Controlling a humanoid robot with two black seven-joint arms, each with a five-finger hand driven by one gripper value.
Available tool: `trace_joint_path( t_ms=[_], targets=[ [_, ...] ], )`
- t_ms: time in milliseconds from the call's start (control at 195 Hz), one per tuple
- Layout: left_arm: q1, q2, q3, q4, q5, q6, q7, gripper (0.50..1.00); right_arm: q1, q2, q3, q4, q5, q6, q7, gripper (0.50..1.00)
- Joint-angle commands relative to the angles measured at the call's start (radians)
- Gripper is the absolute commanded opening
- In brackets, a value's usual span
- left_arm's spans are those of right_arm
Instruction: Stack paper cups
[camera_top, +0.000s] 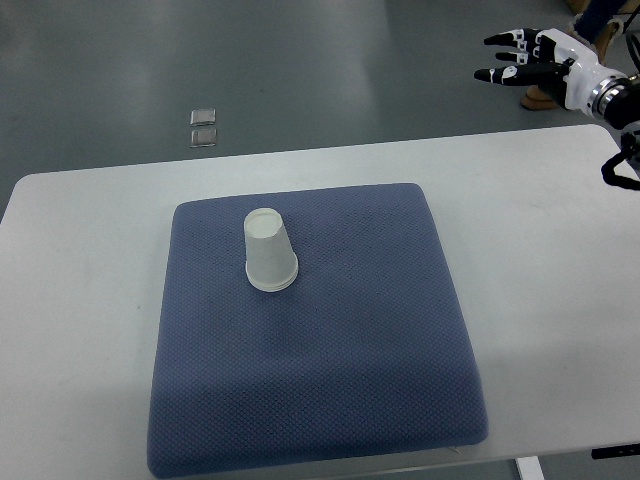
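A white paper cup (269, 251) stands upside down on the blue-grey mat (320, 340), in the mat's upper left part; whether it is one cup or a stack I cannot tell. My right hand (520, 56) is raised at the top right, beyond the table's far edge, with its fingers spread and holding nothing. It is far from the cup. The left arm does not show.
The mat lies on a white table (80, 300). Beyond the table's far edge is grey floor with two small metal floor plates (203, 127). A person's foot (543, 97) shows on the floor behind my right hand.
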Motion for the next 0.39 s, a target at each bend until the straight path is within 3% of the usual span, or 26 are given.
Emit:
trace_joint_path(
  t_ms=[0, 144, 380],
  targets=[
    [0.000, 0.000, 0.000, 0.000, 0.000, 0.000, 0.000, 1.000, -0.091, 0.025, 0.073, 0.001, 0.093, -0.057, -0.002, 0.926],
    [0.000, 0.000, 0.000, 0.000, 0.000, 0.000, 0.000, 1.000, -0.163, 0.082, 0.093, 0.001, 0.104, -0.152, 0.002, 0.928],
    [0.000, 0.000, 0.000, 0.000, 0.000, 0.000, 0.000, 1.000, -0.217, 0.113, 0.099, 0.015, 0.093, -0.151, 0.015, 0.928]
  ],
)
